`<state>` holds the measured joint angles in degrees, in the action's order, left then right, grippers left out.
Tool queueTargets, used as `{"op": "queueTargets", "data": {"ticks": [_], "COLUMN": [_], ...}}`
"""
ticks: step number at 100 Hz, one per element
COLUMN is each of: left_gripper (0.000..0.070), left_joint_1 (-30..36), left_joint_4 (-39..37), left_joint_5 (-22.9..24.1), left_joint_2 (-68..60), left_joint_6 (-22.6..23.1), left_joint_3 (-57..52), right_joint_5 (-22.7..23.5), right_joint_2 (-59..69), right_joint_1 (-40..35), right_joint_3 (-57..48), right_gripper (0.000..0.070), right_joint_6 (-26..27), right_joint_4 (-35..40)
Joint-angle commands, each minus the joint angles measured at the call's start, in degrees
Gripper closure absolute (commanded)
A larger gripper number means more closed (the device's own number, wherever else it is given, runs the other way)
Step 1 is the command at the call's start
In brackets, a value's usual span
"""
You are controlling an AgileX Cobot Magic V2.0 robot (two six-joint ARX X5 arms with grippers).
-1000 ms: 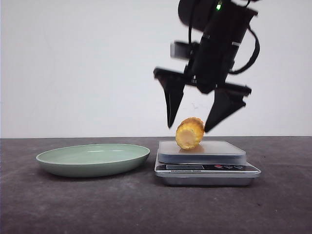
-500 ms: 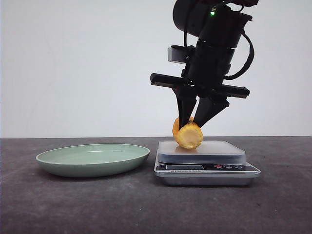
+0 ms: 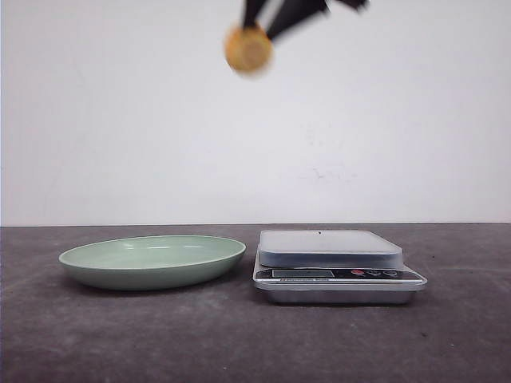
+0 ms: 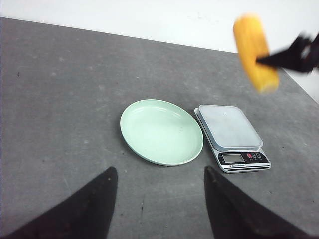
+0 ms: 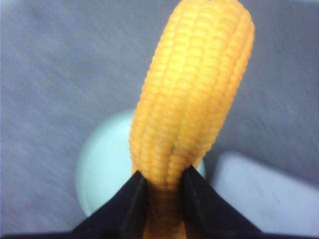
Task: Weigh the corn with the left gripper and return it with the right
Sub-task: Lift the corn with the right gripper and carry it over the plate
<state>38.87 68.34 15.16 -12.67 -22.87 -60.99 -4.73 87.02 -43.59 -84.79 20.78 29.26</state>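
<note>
corn (image 3: 248, 49) pinched in right end effector (image 5: 162, 186), high above plate (image 3: 152, 261).

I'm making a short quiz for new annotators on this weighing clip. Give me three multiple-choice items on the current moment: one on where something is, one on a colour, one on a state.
1. Where is the corn?
A. on the scale
B. in the plate
C. in the air, high above the table

2. What colour is the plate?
A. pale green
B. red
C. black

3. How is the left gripper?
A. shut on the corn
B. open and holding nothing
C. shut on the plate

Answers:
1 C, the front view shows it near the top edge, with the scale bare.
2 A, both the front and left wrist views show pale green.
3 B, its fingers stand apart, while the right gripper pinches the corn.
</note>
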Motion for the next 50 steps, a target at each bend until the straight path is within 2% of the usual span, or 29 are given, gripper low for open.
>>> {"op": "queueTargets", "data": {"ticks": [1,25,50], "left_gripper": [0.0392,0.0392,0.0392], "left_joint_1": [0.3,0.3,0.3], "left_joint_4": [-0.6,-0.7,-0.7], "left_joint_5": [0.2,0.2,0.2], "left_joint_2": [0.0,0.0,0.0], "left_joint_6": [0.1,-0.1,-0.2], "left_joint_3": [-0.7,-0.7,-0.7], "right_joint_5": [-0.3,0.4,0.5], "right_joint_2": [3.0,13.8,24.1], "right_joint_1": [-1.4,-3.7,-5.1], "right_joint_3": [-4.0,-14.5,-16.0], "right_gripper": [0.07,0.07,0.07], "right_joint_6": [-0.8,-0.1,2.1], "right_joint_4": [-0.1,0.0,0.5]}}
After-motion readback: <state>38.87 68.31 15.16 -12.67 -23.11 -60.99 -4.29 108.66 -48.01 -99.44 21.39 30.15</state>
